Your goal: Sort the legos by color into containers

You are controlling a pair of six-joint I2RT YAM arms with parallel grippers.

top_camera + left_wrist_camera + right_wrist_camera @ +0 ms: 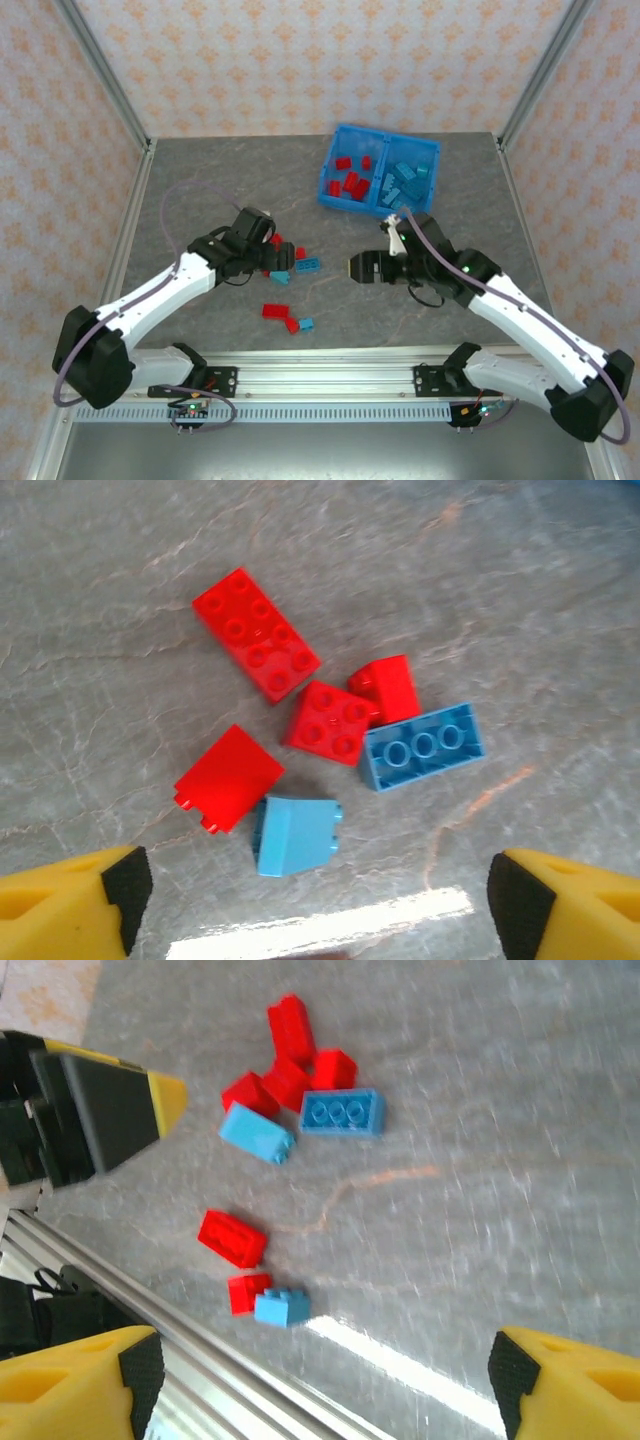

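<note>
Six legos, red and light blue, lie clustered mid-frame in the left wrist view. Just below them the left pincer is open and empty. The right wrist view adds three more legos at lower left, above the open, empty right pincer. The top view adds the blue bin on the upper desk, with red legos in its left compartment and blue in its right.

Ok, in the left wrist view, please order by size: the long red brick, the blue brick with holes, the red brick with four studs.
1. long red brick
2. blue brick with holes, slightly smaller
3. red brick with four studs, clearly smallest
</note>
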